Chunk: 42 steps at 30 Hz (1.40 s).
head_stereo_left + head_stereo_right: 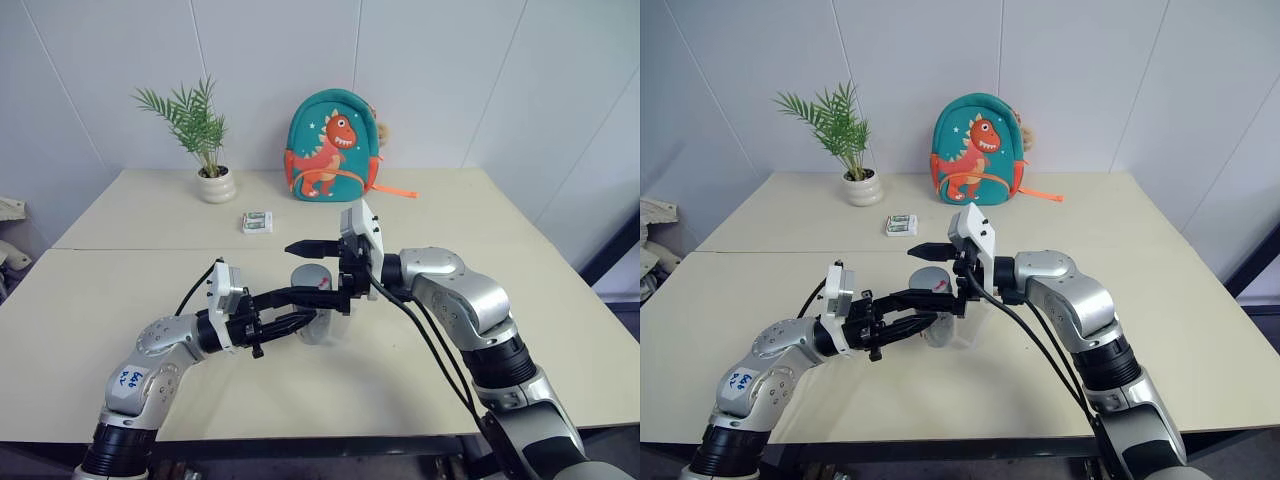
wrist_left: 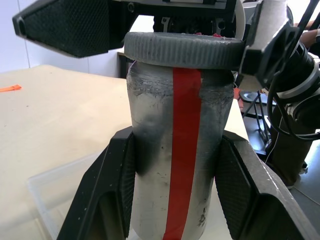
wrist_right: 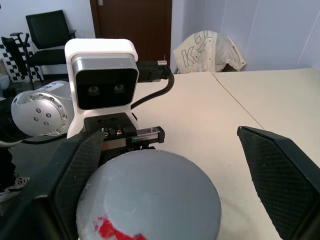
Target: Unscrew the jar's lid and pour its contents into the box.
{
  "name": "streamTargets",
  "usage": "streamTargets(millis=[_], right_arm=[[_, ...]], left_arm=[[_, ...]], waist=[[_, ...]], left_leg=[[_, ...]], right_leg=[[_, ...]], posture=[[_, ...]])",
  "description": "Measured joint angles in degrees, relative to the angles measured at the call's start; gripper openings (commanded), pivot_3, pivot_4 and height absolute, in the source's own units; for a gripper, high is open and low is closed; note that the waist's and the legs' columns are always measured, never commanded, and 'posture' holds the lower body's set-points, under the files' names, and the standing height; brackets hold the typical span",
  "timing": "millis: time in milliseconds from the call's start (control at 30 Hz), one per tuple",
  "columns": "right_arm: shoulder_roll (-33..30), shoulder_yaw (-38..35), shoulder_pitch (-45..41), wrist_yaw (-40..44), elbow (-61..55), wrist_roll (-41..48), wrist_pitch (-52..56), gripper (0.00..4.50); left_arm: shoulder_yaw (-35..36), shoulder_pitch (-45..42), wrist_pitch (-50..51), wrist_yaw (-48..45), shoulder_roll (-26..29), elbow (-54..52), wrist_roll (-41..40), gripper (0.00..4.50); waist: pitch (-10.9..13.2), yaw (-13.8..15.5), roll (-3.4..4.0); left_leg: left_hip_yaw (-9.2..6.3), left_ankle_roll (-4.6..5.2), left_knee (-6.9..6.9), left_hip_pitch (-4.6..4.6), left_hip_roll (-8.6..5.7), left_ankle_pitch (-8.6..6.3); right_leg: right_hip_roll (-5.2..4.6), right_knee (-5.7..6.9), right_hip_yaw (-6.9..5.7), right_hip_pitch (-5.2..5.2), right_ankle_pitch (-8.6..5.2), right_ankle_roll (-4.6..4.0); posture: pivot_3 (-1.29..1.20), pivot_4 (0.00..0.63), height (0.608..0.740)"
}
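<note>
Left claw (image 2: 175, 200) clamping jar (image 2: 175, 150) upright above box (image 2: 55, 192). Right claw (image 3: 165, 170) gaping wide, fingers flanking lid (image 3: 150, 197) without touching.

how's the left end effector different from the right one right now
The left end effector is shut on the jar, gripping its body from the sides; the right end effector is open, its fingers standing on either side of the lid without pinching it. The left one points forward and to the right; the right one points to the left, over the jar's top. Both have two black fingers and meet at the same jar.
</note>
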Motion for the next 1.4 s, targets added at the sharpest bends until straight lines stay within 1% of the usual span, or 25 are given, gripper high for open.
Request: streamTargets(millis=[133, 667, 833, 1200, 1400], right_arm=[[-0.77, -0.15, -0.6, 1.43, 1.59, 0.38, -0.88, 4.48], [-7.11, -2.9, 0.37, 5.76, 3.58, 3.78, -1.05, 4.48], [-10.58, -7.49, 0.79, 4.38, 8.75, 2.22, -1.4, 4.48], [-12.6, -10.07, 2.45, 6.31, 10.7, 2.1, -0.84, 4.48], [-12.31, -11.86, 2.1, 6.93, 9.45, 5.69, 2.43, 4.48]], left_arm=[[0.05, -0.04, 0.02, 0.56, 0.0, 0.04, 0.0, 1.88], [0.4, -0.37, 0.06, 1.88, 0.0, 0.66, 0.08, 1.88], [0.39, -0.1, -0.06, 0.49, 0.03, 0.58, -0.01, 1.88], [0.02, 0.38, -0.11, -0.17, 0.07, -0.13, -0.01, 1.88], [0.05, 0.92, -0.11, -0.13, 0.15, -0.24, -0.01, 1.88]], waist=[[0.0, 0.05, 0.0], [0.0, 0.03, 0.0], [0.0, 0.17, 0.0], [0.0, 0.01, 0.0], [0.01, 0.01, 0.01]], left_leg=[[0.0, 0.0, -0.01, 0.0, 0.0, 0.0], [0.0, 0.0, 0.0, 0.0, 0.0, 0.0], [0.01, 0.0, 0.02, -0.02, -0.04, 0.0], [0.05, 0.0, 0.02, -0.02, 0.0, 0.0], [0.04, 0.0, 0.01, -0.02, 0.0, 0.0]], right_leg=[[0.0, -0.01, 0.0, 0.0, 0.0, 0.0], [0.0, -0.01, 0.0, 0.0, 0.0, 0.0], [-0.03, -0.06, 0.01, 0.02, 0.0, 0.01], [0.01, -0.04, 0.03, 0.0, 0.01, 0.02], [0.01, -0.04, 0.04, 0.0, 0.01, 0.02]], posture=[[0.0, 0.15, 0.74], [0.0, 0.15, 0.74], [0.0, 0.15, 0.74], [0.0, 0.15, 0.74], [0.0, 0.15, 0.74]])
